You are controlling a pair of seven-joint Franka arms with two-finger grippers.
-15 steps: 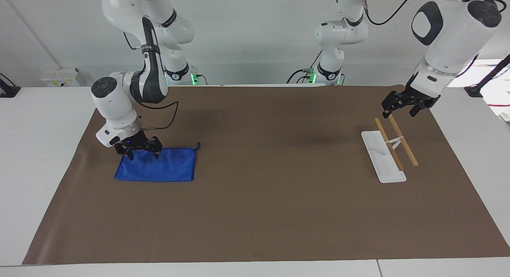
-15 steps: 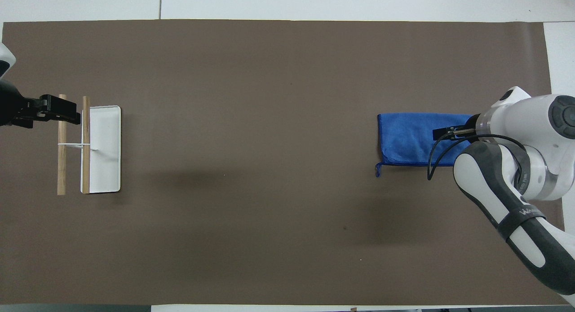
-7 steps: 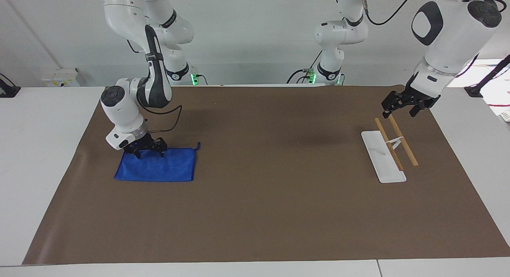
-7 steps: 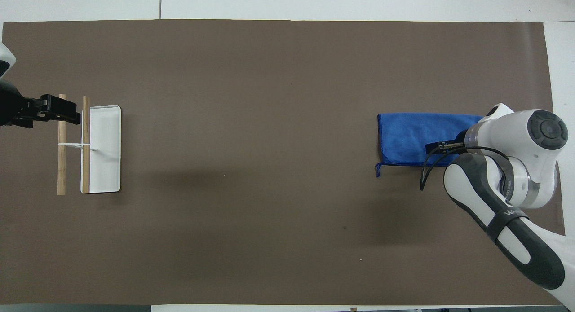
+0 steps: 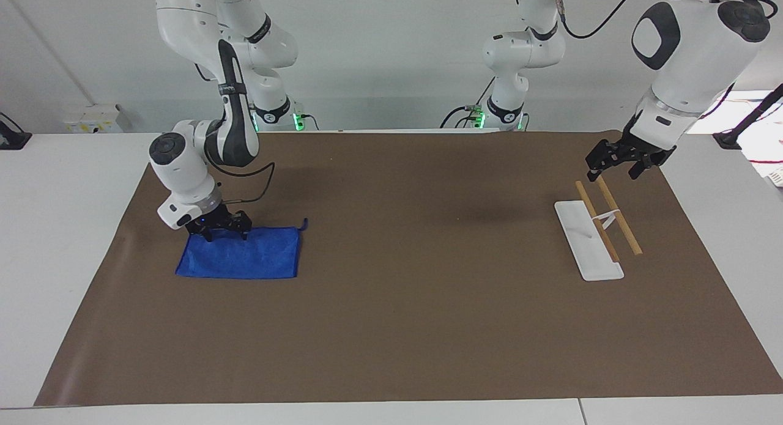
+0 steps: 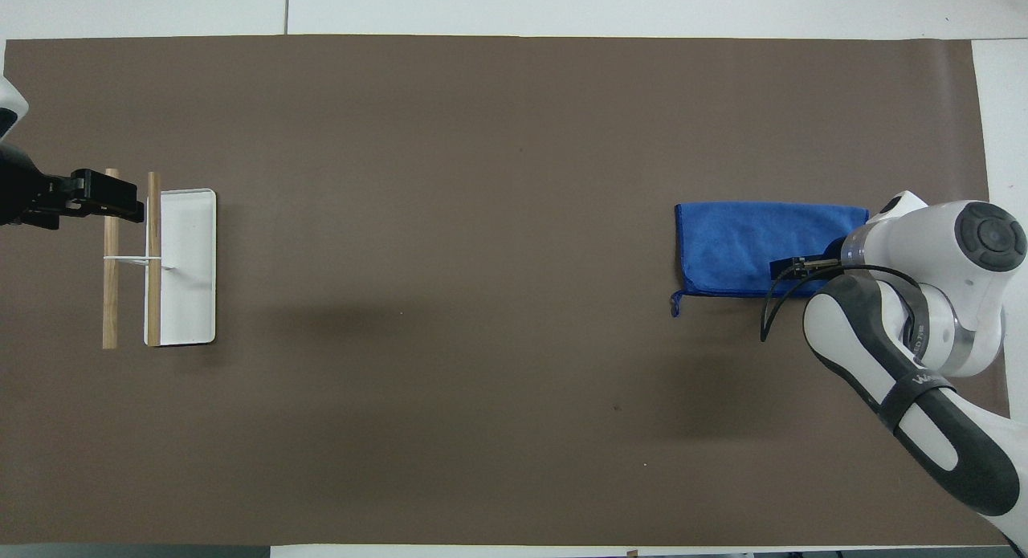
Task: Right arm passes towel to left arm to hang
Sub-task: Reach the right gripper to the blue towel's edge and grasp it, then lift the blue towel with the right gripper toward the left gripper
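Where mat lies bare, towel edge-free

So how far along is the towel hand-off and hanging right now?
Nothing is finished. The towel lies flat on the brown mat. In hand: the right gripper, open, is at the towel's edge nearest the robots. Left: grasp, pass, hang. The left gripper, open, waits over the rack.

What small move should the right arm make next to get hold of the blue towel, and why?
Probably lower the right tool the last bit and close it on the towel. It sits open over the edge nearer the robots, and the towel lies flat and ungripped. The left tool waits open over the rack.
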